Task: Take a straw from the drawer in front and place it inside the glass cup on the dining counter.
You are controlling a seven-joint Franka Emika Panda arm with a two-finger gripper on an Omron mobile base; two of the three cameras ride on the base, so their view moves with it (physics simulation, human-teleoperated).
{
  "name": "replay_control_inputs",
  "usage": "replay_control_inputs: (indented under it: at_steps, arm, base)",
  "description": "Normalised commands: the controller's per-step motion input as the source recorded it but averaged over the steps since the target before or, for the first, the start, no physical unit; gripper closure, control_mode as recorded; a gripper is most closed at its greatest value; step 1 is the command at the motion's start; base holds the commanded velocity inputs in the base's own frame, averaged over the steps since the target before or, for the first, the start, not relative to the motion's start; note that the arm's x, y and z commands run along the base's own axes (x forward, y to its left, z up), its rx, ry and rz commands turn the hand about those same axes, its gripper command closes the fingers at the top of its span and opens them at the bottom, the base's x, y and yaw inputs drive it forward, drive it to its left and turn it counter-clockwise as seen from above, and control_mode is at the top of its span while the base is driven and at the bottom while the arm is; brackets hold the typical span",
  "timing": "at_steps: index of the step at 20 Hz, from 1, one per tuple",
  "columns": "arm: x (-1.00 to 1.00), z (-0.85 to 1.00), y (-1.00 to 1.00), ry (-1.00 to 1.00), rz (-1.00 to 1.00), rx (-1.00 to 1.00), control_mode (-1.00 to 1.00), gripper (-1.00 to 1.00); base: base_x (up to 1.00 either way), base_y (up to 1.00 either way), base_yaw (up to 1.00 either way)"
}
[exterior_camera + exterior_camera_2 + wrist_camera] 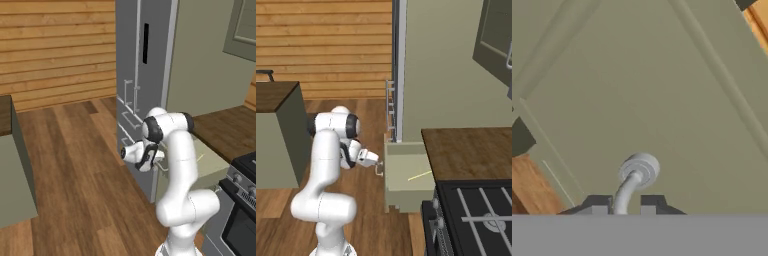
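The drawer [406, 172] stands pulled out from under a wood top, its pale box walls showing. Inside it lies the yellow straw [420, 175], thin and slanted on the drawer floor. My gripper [377, 167] is at the drawer's front. In the hand view its two dark fingertips sit tight on either side of the small silver handle [632, 182], with the sage-green drawer front [662, 100] behind, so the gripper [624, 207] is shut on the handle. A corner of the dining counter [276, 95] is at the left. The glass cup is out of view.
The tall grey fridge [142, 75] with long handles stands just beyond the drawer. A black stove [481, 215] sits at the lower right beside the short wood top [471, 147]. Open wood floor [75, 165] lies between the arm and the dining counter [6, 117].
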Motion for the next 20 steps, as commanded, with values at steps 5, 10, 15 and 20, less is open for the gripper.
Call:
replay_control_inputs:
  at_steps: [5, 10, 15, 20]
  arm:
    - [-1.0, -0.01, 1.0, -0.1, 0.0, -0.03, -1.0, 1.0]
    - [-1.0, -0.27, 1.0, -0.12, 0.0, -0.21, -1.0, 1.0]
    - [-0.97, 0.18, 1.0, -0.01, 0.0, -0.2, -1.0, 1.0]
    - [-0.91, 0.93, 1.0, -0.11, 0.0, -0.04, -1.0, 1.0]
  base:
    - [0.0, 0.0, 0.0]
    - [0.0, 0.0, 0.0]
    - [0.0, 0.0, 0.0]
    - [0.0, 0.0, 0.0]
